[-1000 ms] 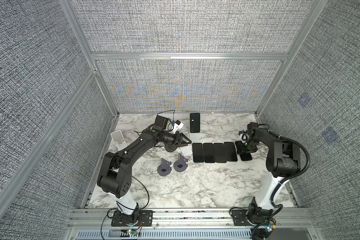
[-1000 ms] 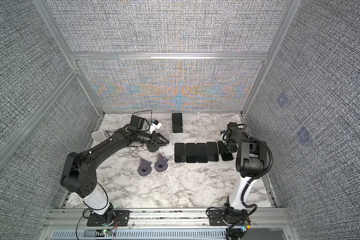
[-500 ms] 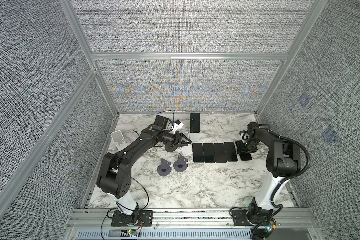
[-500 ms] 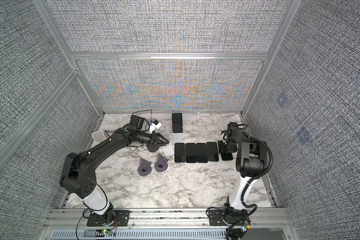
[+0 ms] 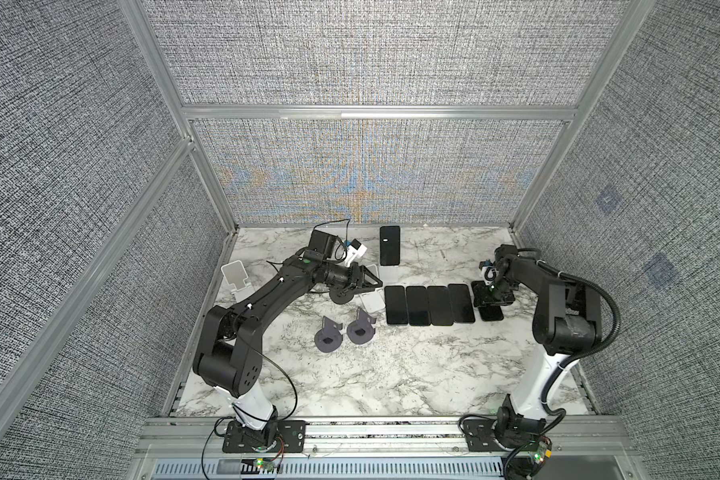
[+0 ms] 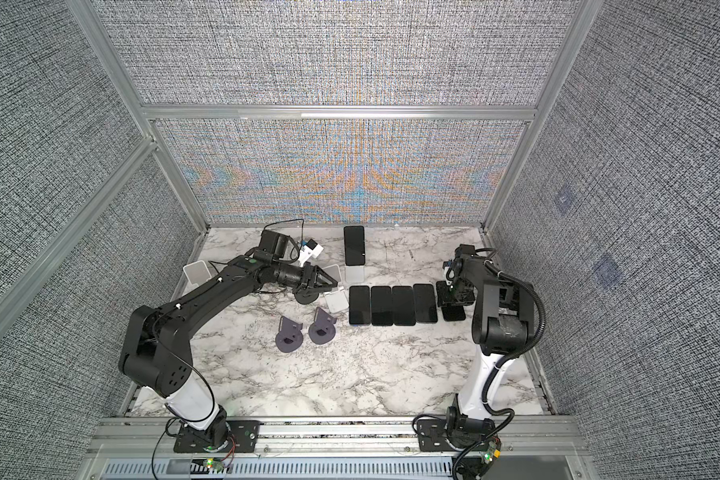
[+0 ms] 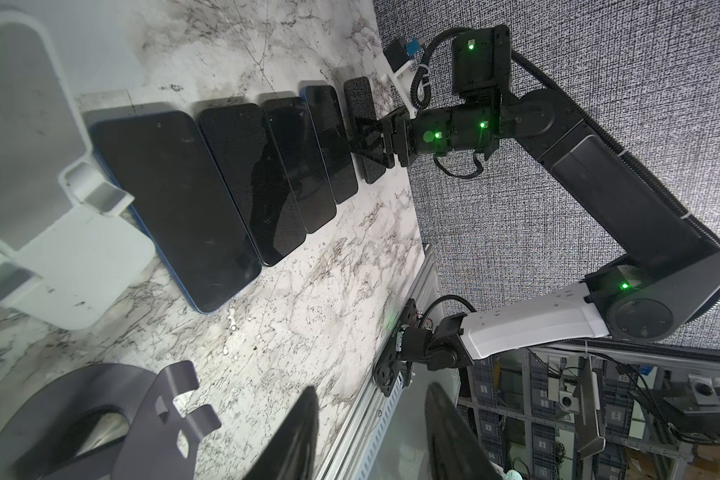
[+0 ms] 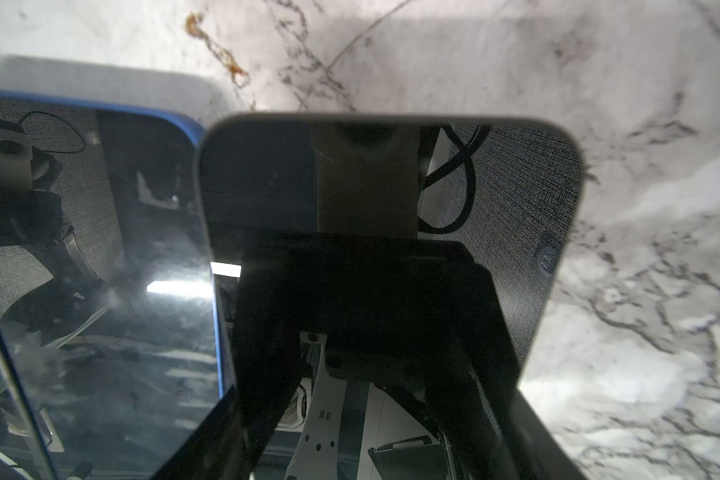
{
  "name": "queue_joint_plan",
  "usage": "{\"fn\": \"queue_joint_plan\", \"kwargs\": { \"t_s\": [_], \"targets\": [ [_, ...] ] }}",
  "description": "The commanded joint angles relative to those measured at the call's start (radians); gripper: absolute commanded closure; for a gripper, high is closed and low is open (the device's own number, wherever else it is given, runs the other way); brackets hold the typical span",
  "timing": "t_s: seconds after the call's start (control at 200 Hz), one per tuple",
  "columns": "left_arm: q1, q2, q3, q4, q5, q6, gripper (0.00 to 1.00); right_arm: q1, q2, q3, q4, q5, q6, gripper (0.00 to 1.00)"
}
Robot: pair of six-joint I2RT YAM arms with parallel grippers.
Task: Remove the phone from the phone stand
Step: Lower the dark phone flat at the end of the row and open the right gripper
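Contact shows on both long edges of the phone (image 8: 516, 187): we see the right hand (image 5: 491, 296) partly spread around it, fingers (image 8: 541, 449) against its sides. It sits at the right end of the row on the marble surface (image 5: 391, 374), just beside a blue-rimmed phone (image 8: 100, 249). Our left hand (image 7: 375, 440) gapes empty near a white stand (image 7: 59, 249). A second phone (image 5: 390, 245) leans on a back stand (image 5: 388, 273).

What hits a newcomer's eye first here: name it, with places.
A row of four dark phones lies flat, side by side, in the middle of the marble table. Behind it, one phone stands propped on a white stand near the back wall. The right pincer is low over a fifth phone at the row's right end.
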Motion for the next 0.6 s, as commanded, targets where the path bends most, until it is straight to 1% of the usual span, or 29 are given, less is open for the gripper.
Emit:
{"fn": "queue_joint_plan", "kwargs": {
  "t_s": [0.0, 0.225, 0.4, 0.485, 0.595],
  "targets": [
    [0.000, -0.007, 0.007, -0.005, 0.002, 0.015, 0.56, -0.001, 0.012, -0.003, -0.047, -0.028, 0.008, 0.49],
    [0.001, -0.005, 0.008, -0.009, -0.003, 0.017, 0.56, -0.002, 0.014, 0.004, -0.057, -0.037, 0.006, 0.41],
    [0.001, -0.006, 0.009, -0.011, -0.003, 0.019, 0.56, -0.001, 0.008, 0.005, -0.063, -0.037, 0.001, 0.38],
    [0.001, -0.007, 0.008, -0.011, -0.003, 0.022, 0.56, -0.002, 0.007, 0.005, -0.063, -0.037, 0.005, 0.30],
    [0.000, -0.008, 0.010, -0.012, -0.002, 0.023, 0.56, -0.001, 0.005, 0.007, -0.064, -0.035, 0.006, 0.26]
  ]
}}
